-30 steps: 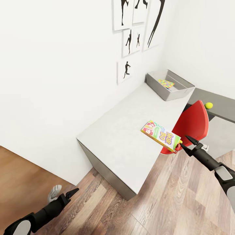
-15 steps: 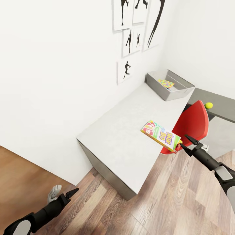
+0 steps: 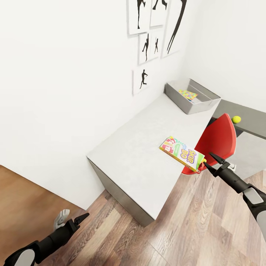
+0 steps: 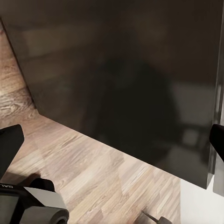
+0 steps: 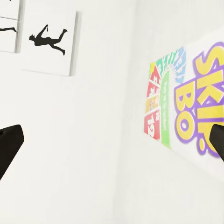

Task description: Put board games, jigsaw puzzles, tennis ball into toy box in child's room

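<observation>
The Skip-Bo box (image 3: 182, 154) lies flat on the table (image 3: 133, 155), at the near edge beside the red chair (image 3: 218, 142), one corner jutting a little past the rim. The right gripper (image 3: 211, 161) hangs just off that corner with its jaws spread and nothing between them; in the right wrist view the box's (image 5: 186, 109) printed lid sits between the two dark fingertips (image 5: 9, 144). The left gripper (image 3: 82, 217) is low by the floor, facing the table's dark side panel (image 4: 121, 84), its fingers apart and empty.

The bin (image 3: 192, 96) stands at the far end of the table by the wall, with one puzzle (image 3: 188, 94) already lying in it. The ball (image 3: 236, 119) rests on the darker stretch of table beyond the chair, well apart from the bin.

The box looks like light, stiff cardboard with a glossy face (likely slick against the pads). It is too wide to span flat, so the overhanging corner or the long edge toward the chair seems the best hold, pinched top and bottom. A grip so far from the middle may let it droop or twist, so a deep bite onto the lid would be wise
</observation>
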You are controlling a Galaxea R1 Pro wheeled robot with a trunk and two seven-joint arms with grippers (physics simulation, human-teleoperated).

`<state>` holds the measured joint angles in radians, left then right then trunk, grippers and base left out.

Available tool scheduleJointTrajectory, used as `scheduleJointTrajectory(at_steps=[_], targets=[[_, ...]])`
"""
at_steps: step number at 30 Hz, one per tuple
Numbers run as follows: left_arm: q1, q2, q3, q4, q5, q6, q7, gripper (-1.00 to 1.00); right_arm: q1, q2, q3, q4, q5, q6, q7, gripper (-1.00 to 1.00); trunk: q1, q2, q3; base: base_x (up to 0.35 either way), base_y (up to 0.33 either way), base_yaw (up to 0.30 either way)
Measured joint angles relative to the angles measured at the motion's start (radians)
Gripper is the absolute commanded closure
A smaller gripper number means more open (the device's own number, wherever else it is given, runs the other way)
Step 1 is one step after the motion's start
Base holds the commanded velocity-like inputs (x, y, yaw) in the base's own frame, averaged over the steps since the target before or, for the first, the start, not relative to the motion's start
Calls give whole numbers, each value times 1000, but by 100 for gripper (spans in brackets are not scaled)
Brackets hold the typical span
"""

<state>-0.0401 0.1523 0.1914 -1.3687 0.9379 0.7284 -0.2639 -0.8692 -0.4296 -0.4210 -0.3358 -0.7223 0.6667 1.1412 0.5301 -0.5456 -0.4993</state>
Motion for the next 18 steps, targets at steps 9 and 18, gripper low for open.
scheduleJointTrajectory(at_steps=[9,18], targets=[[0,0,0,0,0,0,0,-100,0,0,0,0,0,0,0,-100,0,0,0,0,0,0],[0,0,0,0,0,0,0,-100,0,0,1,0,0,1,1,-100,0,0,0,0,0,-7]])
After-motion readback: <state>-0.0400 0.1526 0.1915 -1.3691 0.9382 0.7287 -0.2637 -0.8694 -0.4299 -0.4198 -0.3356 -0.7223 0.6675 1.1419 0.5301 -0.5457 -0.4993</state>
